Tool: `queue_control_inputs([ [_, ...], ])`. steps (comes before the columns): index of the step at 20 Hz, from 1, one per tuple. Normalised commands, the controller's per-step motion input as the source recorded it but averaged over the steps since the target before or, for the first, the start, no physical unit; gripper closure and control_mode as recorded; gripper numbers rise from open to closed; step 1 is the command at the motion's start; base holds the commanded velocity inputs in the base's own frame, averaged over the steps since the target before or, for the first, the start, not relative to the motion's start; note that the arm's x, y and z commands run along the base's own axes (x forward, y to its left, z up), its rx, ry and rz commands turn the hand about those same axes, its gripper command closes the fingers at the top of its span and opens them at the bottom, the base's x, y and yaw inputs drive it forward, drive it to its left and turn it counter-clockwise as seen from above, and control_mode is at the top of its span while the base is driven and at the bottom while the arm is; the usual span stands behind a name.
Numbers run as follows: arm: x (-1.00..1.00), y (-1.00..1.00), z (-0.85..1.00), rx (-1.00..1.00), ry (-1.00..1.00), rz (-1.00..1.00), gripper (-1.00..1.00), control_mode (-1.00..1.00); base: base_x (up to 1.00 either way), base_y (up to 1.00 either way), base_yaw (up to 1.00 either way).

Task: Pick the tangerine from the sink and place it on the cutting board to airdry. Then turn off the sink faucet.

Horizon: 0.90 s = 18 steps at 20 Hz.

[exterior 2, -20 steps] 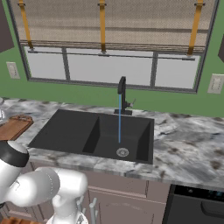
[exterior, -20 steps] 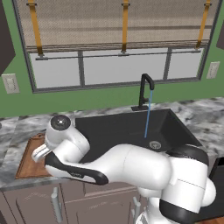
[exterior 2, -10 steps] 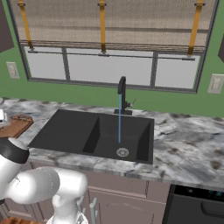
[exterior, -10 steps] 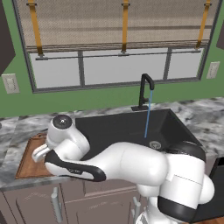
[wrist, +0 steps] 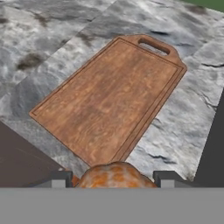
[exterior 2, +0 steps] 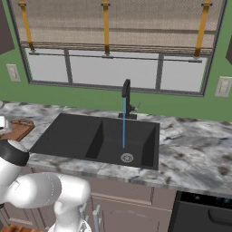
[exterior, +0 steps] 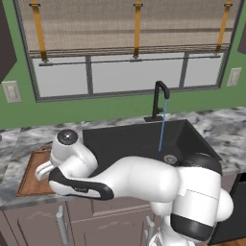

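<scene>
Tool clamped on the tangerine, hanging above the cutting board near its edge so fruit can drop onto wood; sink faucet running, probably shut off afterwards

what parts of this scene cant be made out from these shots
- Tangerine in the hand view: its lower part is cut off at the bottom edge, so its height above the cutting board is unclear.
- Cutting board in the left base view: largely covered by the arm.
- Sink faucet handle: too small to read its position.
</scene>
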Motion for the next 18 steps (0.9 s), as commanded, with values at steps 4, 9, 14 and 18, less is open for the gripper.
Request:
queue_control_inputs([
  [4, 0.00, 0.07, -0.04, 0.00, 0.01, -0.01, 1.00, -1.00, 0.00, 0.00, 0.00],
  [9, 0.02, 0.03, -0.08, 0.00, 0.02, -0.01, 1.00, -1.00, 0.00, 0.00, 0.00],
  [14, 0.03, 0.01, -0.08, 0.00, 0.01, -0.01, 1.00, -1.00, 0.00, 0.00, 0.00],
  [18, 0.05, 0.01, -0.09, 0.00, 0.01, -0.01, 1.00, -1.00, 0.00, 0.00, 0.00],
])
